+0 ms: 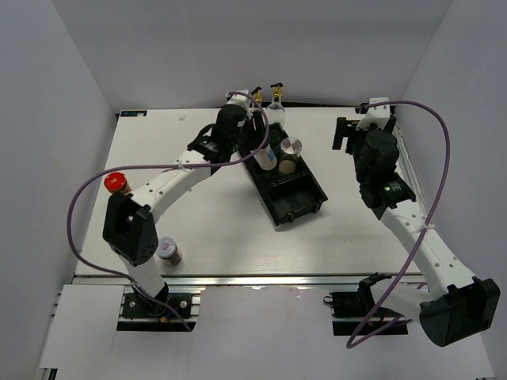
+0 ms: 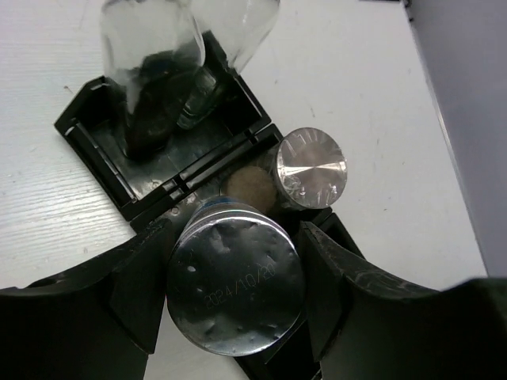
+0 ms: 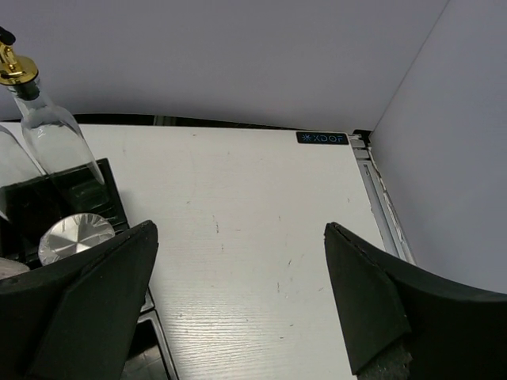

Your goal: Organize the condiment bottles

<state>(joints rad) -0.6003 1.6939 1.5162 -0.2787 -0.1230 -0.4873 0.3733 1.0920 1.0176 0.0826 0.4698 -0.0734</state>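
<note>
My left gripper (image 2: 234,273) is shut on a silver-lidded shaker jar (image 2: 235,289), held upright over the middle compartment of the black tray (image 2: 87,127). In that compartment stands another silver-lidded jar (image 2: 311,168) with tan contents (image 2: 247,188). Two clear glass bottles (image 1: 257,101) (image 1: 276,100) with gold spouts stand in the tray's far compartment. A red-capped jar (image 1: 116,183) and a silver-lidded jar (image 1: 167,250) stand on the table at the left. My right gripper (image 3: 242,301) is open over bare table, right of the tray.
The tray's near compartment (image 1: 305,207) holds nothing. Grey walls close in the table at the back and both sides. A raised rail (image 3: 380,198) runs along the table's right edge. A purple cable loops over the left arm (image 1: 166,190).
</note>
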